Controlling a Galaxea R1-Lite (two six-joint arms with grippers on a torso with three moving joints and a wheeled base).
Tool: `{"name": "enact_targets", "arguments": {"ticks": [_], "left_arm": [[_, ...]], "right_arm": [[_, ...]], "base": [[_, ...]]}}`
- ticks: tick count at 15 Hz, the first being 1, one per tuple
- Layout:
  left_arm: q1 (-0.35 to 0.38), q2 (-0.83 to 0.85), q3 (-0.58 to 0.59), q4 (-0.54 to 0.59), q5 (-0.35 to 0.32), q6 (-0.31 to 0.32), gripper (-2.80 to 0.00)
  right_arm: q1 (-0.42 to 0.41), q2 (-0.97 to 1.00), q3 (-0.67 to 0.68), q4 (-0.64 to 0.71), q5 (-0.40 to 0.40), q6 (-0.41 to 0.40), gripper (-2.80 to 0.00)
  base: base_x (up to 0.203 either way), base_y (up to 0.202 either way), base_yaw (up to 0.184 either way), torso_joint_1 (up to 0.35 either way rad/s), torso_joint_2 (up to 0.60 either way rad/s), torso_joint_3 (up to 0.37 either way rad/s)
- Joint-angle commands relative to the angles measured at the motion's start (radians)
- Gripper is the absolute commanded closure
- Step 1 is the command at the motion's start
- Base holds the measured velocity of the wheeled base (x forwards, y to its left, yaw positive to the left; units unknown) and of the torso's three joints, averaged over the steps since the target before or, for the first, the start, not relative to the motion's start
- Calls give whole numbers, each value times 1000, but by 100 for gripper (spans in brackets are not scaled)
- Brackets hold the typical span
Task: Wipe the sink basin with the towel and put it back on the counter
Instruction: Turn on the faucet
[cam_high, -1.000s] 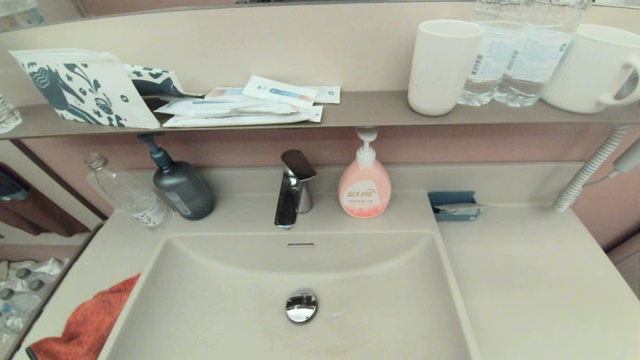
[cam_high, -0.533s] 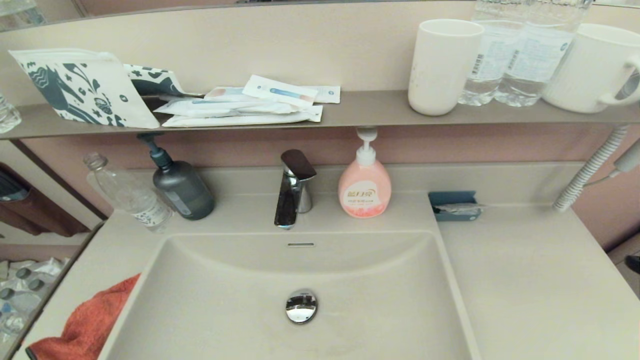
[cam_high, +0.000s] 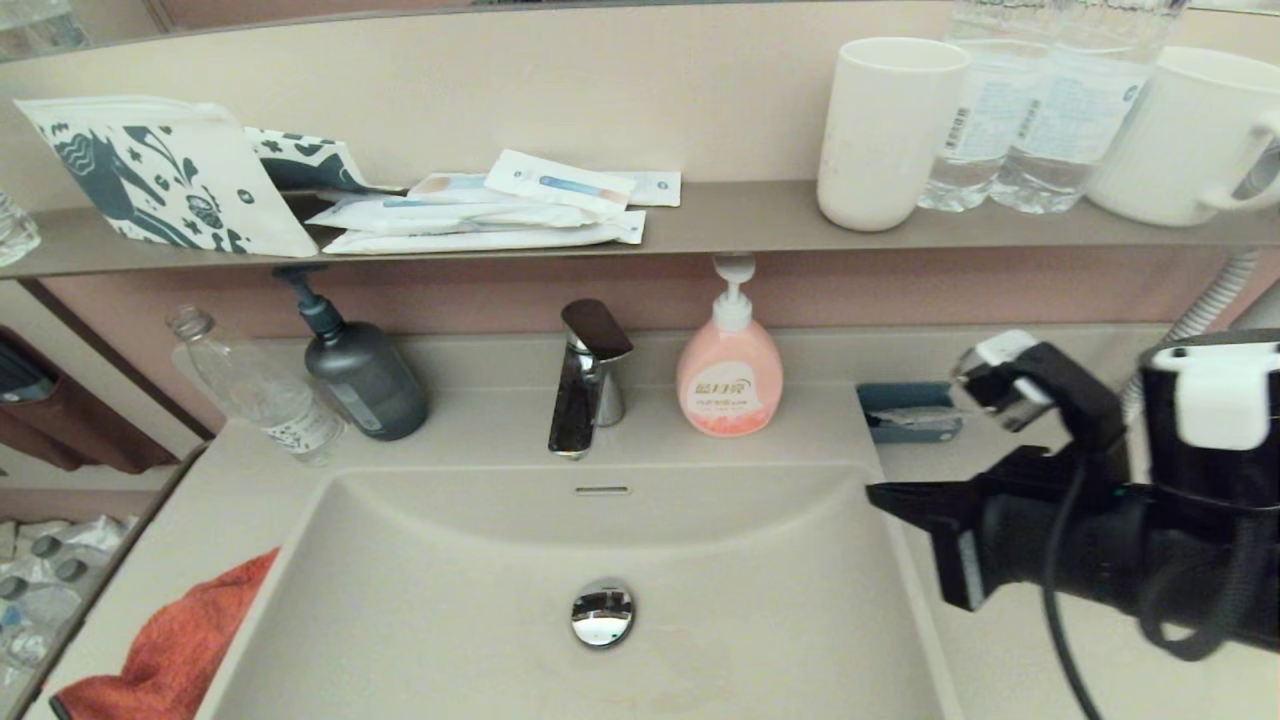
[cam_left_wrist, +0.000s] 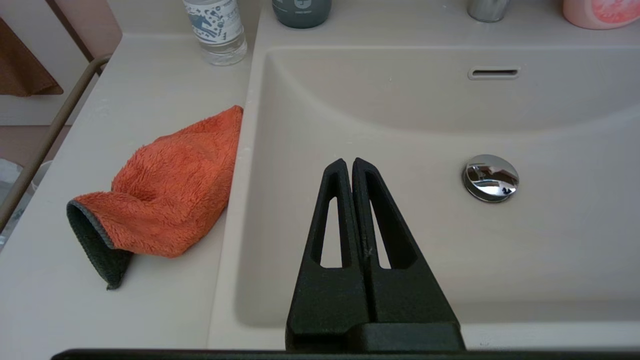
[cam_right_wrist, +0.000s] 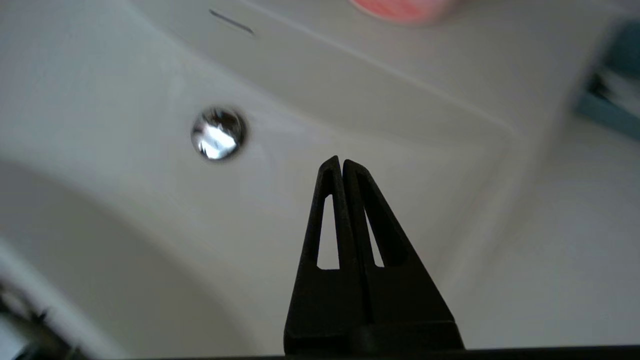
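The orange-red towel (cam_high: 180, 640) (cam_left_wrist: 170, 185) lies crumpled on the counter (cam_high: 160, 520) (cam_left_wrist: 150, 75), just left of the sink basin (cam_high: 480, 600) (cam_left_wrist: 400, 125) (cam_right_wrist: 125, 75), and nothing grips it. My right gripper (cam_high: 872, 492) (cam_right_wrist: 341, 160) reaches in from the right. It is shut and empty, its tip over the basin's right rim. My left gripper (cam_left_wrist: 348, 161) is out of the head view. In the left wrist view it is shut and empty, above the basin's near side, to the right of the towel. The chrome drain plug (cam_high: 603, 612) (cam_left_wrist: 490, 177) (cam_right_wrist: 218, 133) sits mid-basin.
Behind the basin stand a chrome faucet (cam_high: 585, 380), a pink soap bottle (cam_high: 730, 375), a dark pump bottle (cam_high: 360, 375) and a clear bottle (cam_high: 255, 385). A blue tray (cam_high: 908, 410) sits near the right arm. The shelf (cam_high: 720, 225) above carries cups, water bottles and sachets.
My right arm has swung into the head view from the right, with its shut gripper now at the basin's right rim. The towel has not moved.
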Motion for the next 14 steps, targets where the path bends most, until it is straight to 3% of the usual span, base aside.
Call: {"name": "enact_targets", "arguments": {"ticks": [1, 5, 7, 9, 14], "left_arm": [[0, 1, 0, 0, 0, 0, 0], [0, 1, 0, 1, -1, 0, 0], [0, 1, 0, 1, 0, 0, 0], [0, 1, 0, 1, 0, 0, 0], [0, 1, 0, 0, 0, 0, 0]], "right_arm": [[85, 224, -35, -121, -57, -1, 0], [201, 481, -209, -340, -205, -57, 0], [220, 554, -288, -504, -266, -165, 0], [223, 570, -297, -578, -293, -238, 0], [222, 683, -337, -806, -313, -319, 0]], "base": [[0, 0, 0, 0, 0, 0], [0, 0, 0, 0, 0, 0], [0, 0, 0, 0, 0, 0], [0, 0, 0, 0, 0, 0], [0, 0, 0, 0, 0, 0]]}}
